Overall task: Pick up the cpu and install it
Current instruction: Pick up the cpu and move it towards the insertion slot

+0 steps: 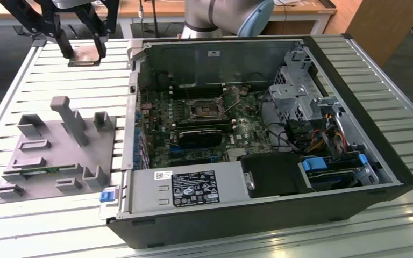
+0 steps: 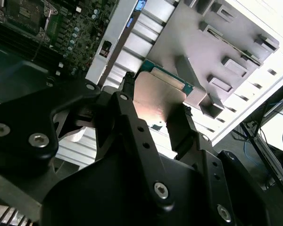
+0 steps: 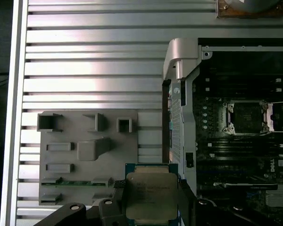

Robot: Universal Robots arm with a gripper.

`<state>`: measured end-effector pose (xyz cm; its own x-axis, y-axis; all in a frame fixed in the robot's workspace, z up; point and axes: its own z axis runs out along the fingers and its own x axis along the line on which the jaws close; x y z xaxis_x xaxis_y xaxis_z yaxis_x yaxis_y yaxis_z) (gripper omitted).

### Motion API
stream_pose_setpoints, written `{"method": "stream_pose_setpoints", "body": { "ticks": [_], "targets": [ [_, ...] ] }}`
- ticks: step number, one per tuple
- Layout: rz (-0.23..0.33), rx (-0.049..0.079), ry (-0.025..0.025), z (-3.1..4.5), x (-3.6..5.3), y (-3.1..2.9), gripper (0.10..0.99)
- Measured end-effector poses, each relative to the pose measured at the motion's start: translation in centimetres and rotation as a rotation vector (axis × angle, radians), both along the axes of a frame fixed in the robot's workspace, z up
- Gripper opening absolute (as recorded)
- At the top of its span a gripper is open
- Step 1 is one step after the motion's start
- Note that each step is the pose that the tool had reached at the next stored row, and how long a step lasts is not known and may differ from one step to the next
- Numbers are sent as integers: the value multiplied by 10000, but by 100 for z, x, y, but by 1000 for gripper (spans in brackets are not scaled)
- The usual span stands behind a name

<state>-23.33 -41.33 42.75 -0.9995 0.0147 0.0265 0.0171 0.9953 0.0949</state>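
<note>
One cpu, clamped at two opposite edges by the pincer, its other two edges left free, held over bare slats of the table, to the exterior view's left of one open computer case, one grey fixture nearby

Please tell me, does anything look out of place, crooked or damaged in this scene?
Nothing stands out. The gripper holds the cpu level and square over the slatted table, beside the open computer case. The grey fixture tray lies flat, and no damage or spill shows.
</note>
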Motion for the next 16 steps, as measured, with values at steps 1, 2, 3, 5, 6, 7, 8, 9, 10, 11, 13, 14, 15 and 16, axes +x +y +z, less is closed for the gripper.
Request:
{"method": "stream_pose_setpoints", "body": {
  "ticks": [1,2,3,5,6,7,8,9,10,11,13,14,15,16],
  "targets": [
    [-1,0,-1,-1,20,0,525],
    [-1,1,-1,-2,39,1,525],
    [0,1,-1,-4,56,2,525],
    [3,1,-1,-8,85,11,525],
    [7,1,-1,-9,100,16,525],
    [11,1,-1,-11,114,25,525],
    [14,0,-1,-12,129,36,525],
    [17,0,0,-13,144,48,525],
    [18,-1,0,-14,158,62,525],
    [20,0,-1,-16,172,76,525],
    [27,0,-1,-20,195,102,525],
    [29,1,-1,-21,205,115,525],
    [31,0,-1,-22,215,128,525],
    [33,0,0,-24,226,140,525]
  ]
}}
